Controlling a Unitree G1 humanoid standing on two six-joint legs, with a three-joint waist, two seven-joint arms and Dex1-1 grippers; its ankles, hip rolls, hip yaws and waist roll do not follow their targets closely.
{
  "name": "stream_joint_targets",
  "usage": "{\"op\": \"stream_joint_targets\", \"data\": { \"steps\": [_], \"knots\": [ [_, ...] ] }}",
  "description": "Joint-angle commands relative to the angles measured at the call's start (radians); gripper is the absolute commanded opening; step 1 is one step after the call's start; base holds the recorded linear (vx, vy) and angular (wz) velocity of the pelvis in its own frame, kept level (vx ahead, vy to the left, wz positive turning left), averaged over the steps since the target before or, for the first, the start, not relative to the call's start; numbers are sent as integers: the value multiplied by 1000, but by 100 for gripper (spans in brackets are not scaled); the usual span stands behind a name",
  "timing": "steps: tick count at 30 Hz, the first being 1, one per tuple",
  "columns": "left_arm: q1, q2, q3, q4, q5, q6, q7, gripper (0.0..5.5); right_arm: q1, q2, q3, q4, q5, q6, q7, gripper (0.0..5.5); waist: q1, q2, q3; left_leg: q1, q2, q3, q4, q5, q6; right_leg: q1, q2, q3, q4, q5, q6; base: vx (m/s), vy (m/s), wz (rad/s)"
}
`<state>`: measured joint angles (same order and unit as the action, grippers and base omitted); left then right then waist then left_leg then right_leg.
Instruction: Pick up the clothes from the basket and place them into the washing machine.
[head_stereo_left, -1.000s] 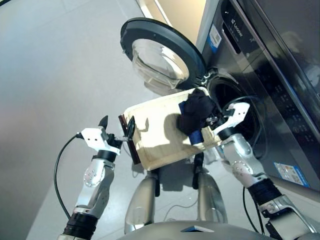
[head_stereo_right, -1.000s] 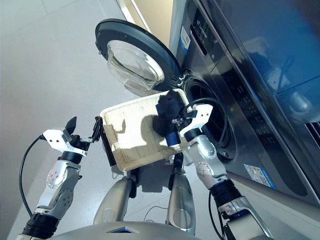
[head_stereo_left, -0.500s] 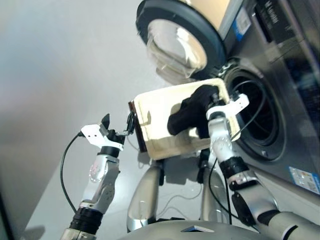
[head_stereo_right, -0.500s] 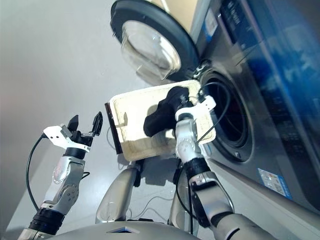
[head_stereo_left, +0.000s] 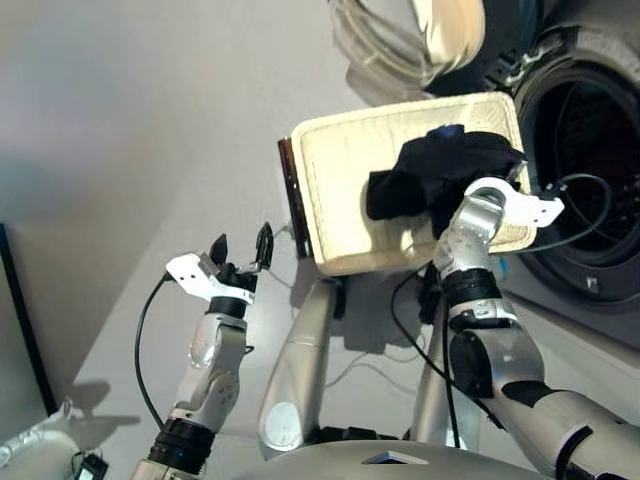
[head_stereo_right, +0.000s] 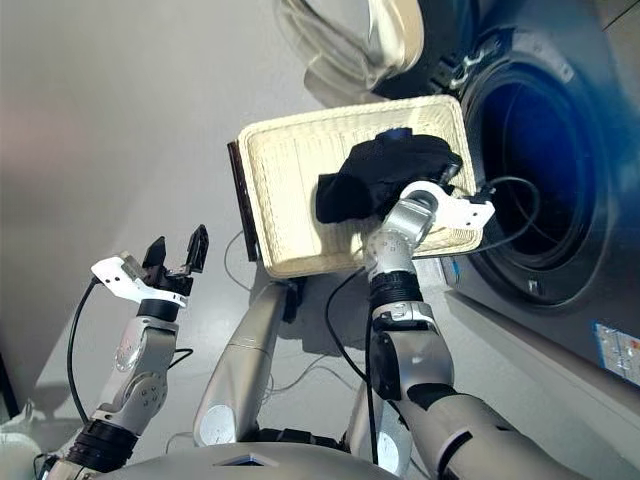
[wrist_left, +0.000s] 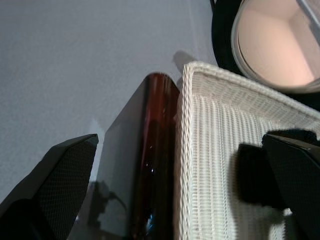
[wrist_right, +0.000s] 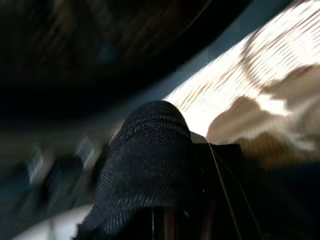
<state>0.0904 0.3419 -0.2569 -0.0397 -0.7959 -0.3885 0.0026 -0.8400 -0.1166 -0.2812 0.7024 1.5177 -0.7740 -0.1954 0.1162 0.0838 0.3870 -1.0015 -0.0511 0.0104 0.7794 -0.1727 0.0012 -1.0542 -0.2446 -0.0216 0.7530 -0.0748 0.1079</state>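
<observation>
The left hand (head_stereo_left: 243, 248) hovers with its fingers spread apart and empty, just short of the dark bar (head_stereo_left: 291, 205) on the basket's near short side. Beyond it, the cream basket (head_stereo_left: 340, 190) stretches toward the right hand (head_stereo_right: 425, 190), which is buried in a bunch of black cloth (head_stereo_left: 440, 175) and grips it. Past that hand gapes the washing machine's drum opening (head_stereo_right: 535, 165).
</observation>
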Motion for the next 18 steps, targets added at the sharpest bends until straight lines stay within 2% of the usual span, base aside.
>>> {"op": "stream_joint_targets", "data": {
  "steps": [1, 6, 9, 13, 18],
  "knots": [
    [-4, 40, -6, -131, 10, -87, 34, 550, -85, -79, -24, 22, -16, -89, -70, 0, 7, 35, -29, -105, -36, 41, 64, -10, 31, -44, 40, 3, 122, -69, -42, -77, 7, -85],
    [-35, 58, -23, -151, 22, -99, 49, 550, -116, -159, -75, 118, 15, -106, -121, 0, -14, 40, -42, -177, -33, 47, 109, -14, 26, -126, 45, 22, 179, -87, -53, -25, 1, -61],
    [-32, 79, -24, -157, 18, -100, 43, 550, -130, -258, -102, 169, 0, -110, -156, 0, -22, 39, -59, -206, -34, 46, 122, -16, 26, -162, 48, 30, 200, -95, -57, 0, 0, 0],
    [-21, 103, -31, -153, -3, -109, 33, 550, -187, -417, -67, 228, -120, -86, -243, 0, -17, 38, -75, -224, -21, 60, 125, -21, 26, -194, 53, 42, 208, -93, -56, 0, 0, 0],
    [-30, 137, -51, -167, 4, -121, 36, 550, -322, -564, 31, 297, -214, -39, -306, 0, -4, 42, -75, -245, -10, 74, 141, -27, 28, -228, 57, 56, 221, -92, -54, 0, 0, 0]
  ]
}}
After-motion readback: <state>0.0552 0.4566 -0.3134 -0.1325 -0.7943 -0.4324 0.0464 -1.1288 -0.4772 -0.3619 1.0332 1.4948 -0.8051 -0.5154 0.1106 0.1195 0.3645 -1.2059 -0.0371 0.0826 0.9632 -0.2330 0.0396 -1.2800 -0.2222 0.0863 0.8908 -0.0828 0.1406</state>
